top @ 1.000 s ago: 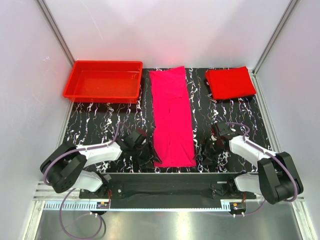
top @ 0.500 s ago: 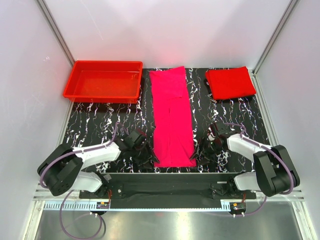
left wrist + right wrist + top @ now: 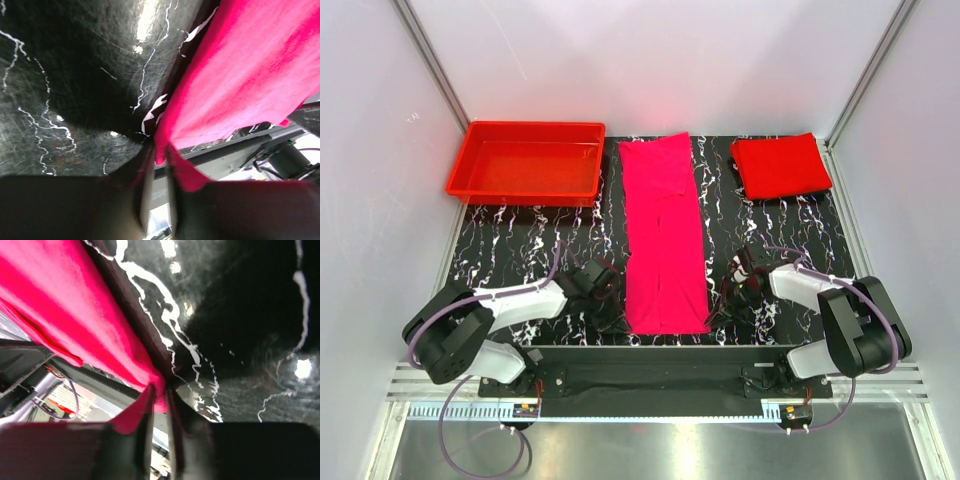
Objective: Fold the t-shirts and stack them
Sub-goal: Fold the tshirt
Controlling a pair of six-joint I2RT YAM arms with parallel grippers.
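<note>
My left gripper and right gripper each pinch 1 bottom corner of the magenta t-shirt, a long strip at centre frame; the red t-shirt sits folded upper right. Likely light, limp cloth: hold both corners or it sags

Soft matt knit cloth on magenta t-shirt and red t-shirt at 1 o'clock; glossy translucent plastic tray at 10 o'clock; desk glossy, marbled black.
</note>
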